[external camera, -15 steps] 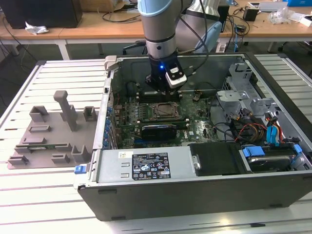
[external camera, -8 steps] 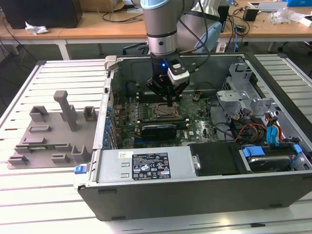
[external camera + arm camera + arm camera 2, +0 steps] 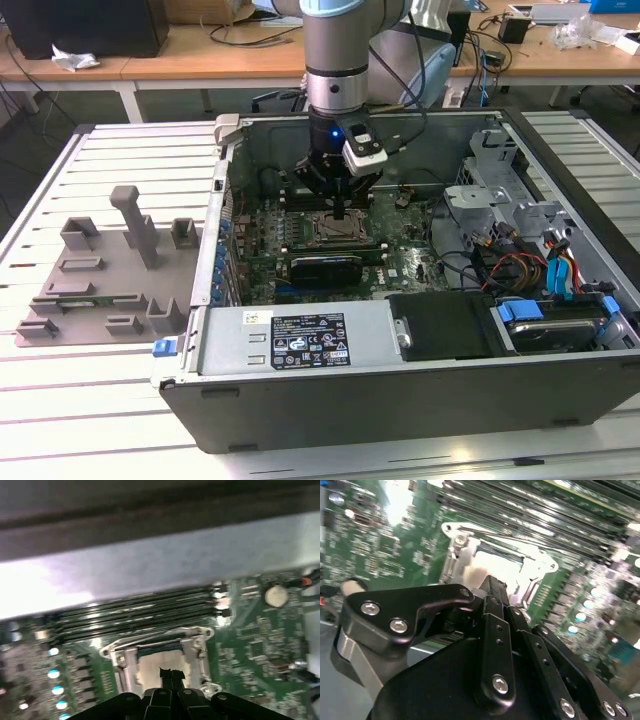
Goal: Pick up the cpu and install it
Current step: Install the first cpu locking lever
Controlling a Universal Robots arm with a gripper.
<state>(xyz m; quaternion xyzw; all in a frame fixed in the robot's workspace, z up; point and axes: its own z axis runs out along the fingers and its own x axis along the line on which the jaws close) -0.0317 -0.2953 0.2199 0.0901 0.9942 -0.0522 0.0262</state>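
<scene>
- Wooden desks strewn with cables and small devices run along the back of the room, behind a slatted white bench (image 3: 120,400) that carries an open computer case (image 3: 400,390) and, on the exterior view's left, a grey tray (image 3: 100,290) of moulded plastic blocks.
- Inside the case lies a green motherboard (image 3: 400,262), with a silver-grey power supply at the near side and drive bays toward the exterior view's right.
- Reaching straight down into the case, the arm holds the gripper (image 3: 343,212) directly over the metal socket frame (image 3: 333,228) in the middle of the board.
- Both wrist views show the black fingers (image 3: 492,600) drawn together to a narrow tip just above the socket; they look closed or nearly so, with no clear gap between them.
- A pale, flat square surface sits within the socket frame (image 3: 160,652) in the first wrist view, and also in the second wrist view; I take this to be the cpu (image 3: 150,672), lying in or right over the socket.
- The gripper does not have hold of the cpu.
- Judging by this, the pick-up is done and the chip is at its seat; the frame appears open, so securing it seems to remain.
</scene>
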